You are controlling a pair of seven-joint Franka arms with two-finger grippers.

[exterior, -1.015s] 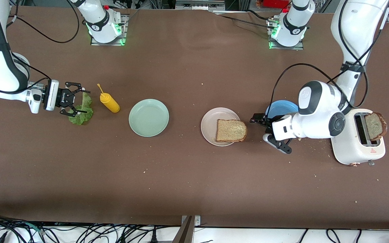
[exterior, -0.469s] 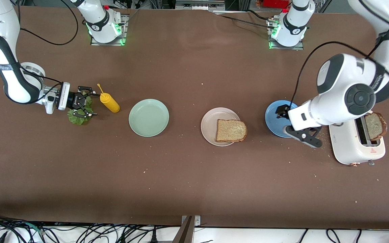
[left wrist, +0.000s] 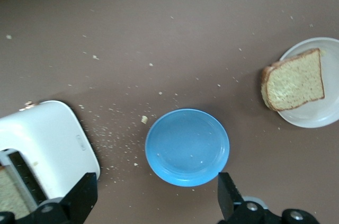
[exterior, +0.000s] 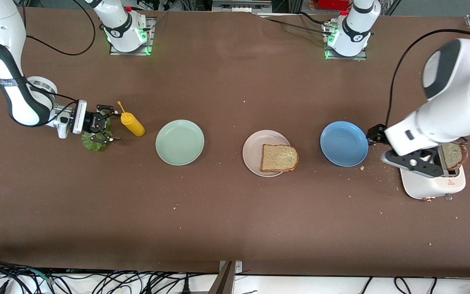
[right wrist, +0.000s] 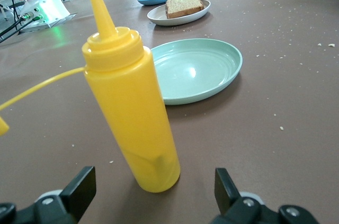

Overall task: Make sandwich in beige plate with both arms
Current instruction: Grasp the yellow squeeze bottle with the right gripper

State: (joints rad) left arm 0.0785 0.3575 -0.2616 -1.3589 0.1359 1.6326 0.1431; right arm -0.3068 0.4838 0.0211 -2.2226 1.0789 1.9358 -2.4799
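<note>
Front view: right gripper [exterior: 105, 127] hangs above the lettuce leaf [exterior: 92, 141] beside the yellow squeeze bottle [exterior: 133, 124], fingers spread, not pinching the leaf. One bread slice [exterior: 279, 157] lies on the beige plate [exterior: 253, 151], overhanging its rim toward the blue plate [exterior: 343, 143]. Left gripper [exterior: 398, 149], fingers apart and empty, hangs over the toaster [exterior: 433, 183] holding the second slice [exterior: 453, 154]. Lifting the leaf cleanly likely calls for a low, firm pinch clear of the bottle. Right forearm lies nearly level over the table; left wrist points downward.
</note>
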